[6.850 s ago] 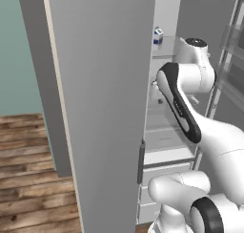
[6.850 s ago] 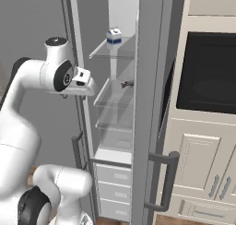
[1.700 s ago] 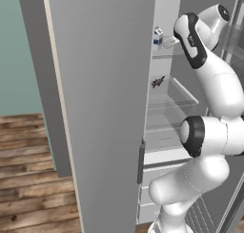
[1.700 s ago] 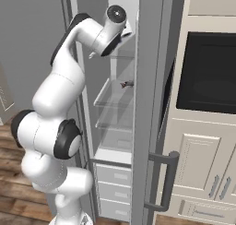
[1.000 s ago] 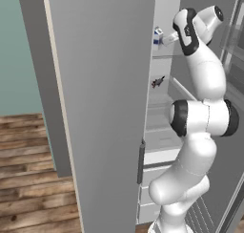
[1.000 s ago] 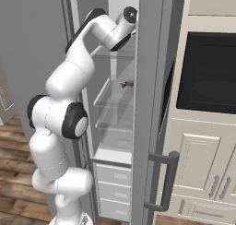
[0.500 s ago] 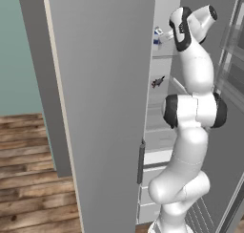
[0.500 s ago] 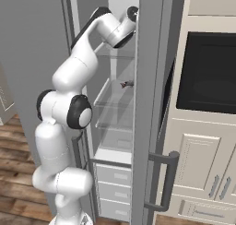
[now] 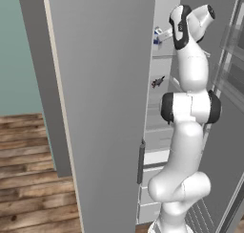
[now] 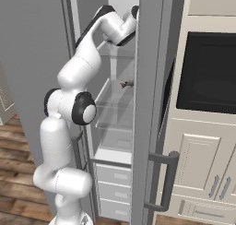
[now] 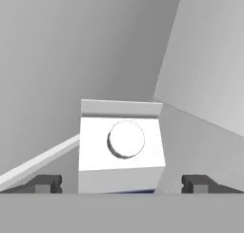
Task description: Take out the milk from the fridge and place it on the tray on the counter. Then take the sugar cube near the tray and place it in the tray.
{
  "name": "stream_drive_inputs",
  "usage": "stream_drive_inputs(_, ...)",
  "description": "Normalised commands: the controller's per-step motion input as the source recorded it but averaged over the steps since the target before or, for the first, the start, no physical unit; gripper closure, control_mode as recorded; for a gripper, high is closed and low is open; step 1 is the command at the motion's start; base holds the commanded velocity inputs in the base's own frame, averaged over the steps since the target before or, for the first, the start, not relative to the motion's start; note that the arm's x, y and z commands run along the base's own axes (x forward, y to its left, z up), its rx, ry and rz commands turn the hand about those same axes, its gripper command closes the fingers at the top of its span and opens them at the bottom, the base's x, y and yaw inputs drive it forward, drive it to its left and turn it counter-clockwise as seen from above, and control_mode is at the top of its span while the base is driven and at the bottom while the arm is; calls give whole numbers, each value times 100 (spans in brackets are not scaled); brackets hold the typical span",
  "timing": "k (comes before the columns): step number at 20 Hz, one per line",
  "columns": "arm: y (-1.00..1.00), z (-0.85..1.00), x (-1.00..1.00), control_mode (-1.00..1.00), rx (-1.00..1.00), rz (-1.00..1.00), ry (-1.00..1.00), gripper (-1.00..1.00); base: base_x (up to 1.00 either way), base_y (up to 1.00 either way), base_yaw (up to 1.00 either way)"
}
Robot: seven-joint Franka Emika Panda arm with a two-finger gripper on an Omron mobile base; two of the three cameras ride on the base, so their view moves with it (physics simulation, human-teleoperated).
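The fridge (image 9: pixel 100 108) stands with its wide grey door swung open. On its top shelf sits the milk (image 11: pixel 121 146), a small white carton with a round cap and a blue band (image 9: pixel 157 32). My arm stretches up to that shelf. My gripper (image 11: pixel 121 184) is open, with one dark fingertip (image 11: pixel 45 183) on each side of the carton and a gap between pads and carton walls. From the left base view the gripper (image 9: pixel 163 36) is right at the carton. In the right base view the hand goes behind the fridge's right door (image 10: pixel 152 104). The tray, the counter and the sugar cube are out of view.
A small dark object (image 9: pixel 157 81) lies on the middle glass shelf (image 10: pixel 115 99). White drawers (image 10: pixel 113 182) fill the fridge's bottom. To the right are a black built-in oven (image 10: pixel 207 72) and cream cabinets (image 10: pixel 203 182). Wooden floor (image 9: pixel 28 179) lies to the left.
The arm has straightened and reached higher and deeper into the top shelf, bringing the hand up to the milk. The jaws stayed open.
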Motion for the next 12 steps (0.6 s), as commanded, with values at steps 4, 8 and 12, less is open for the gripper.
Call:
stream_drive_inputs(4, 1, -2, 1, -100, 0, 9, 0, -100, 0, 0, 0)
stream_drive_inputs(8, 0, -9, 0, -100, 1, 8, 0, -100, 0, 0, 0)
stream_drive_inputs(12, 8, -12, 15, -100, 0, 4, 0, -100, 0, 0, 0)
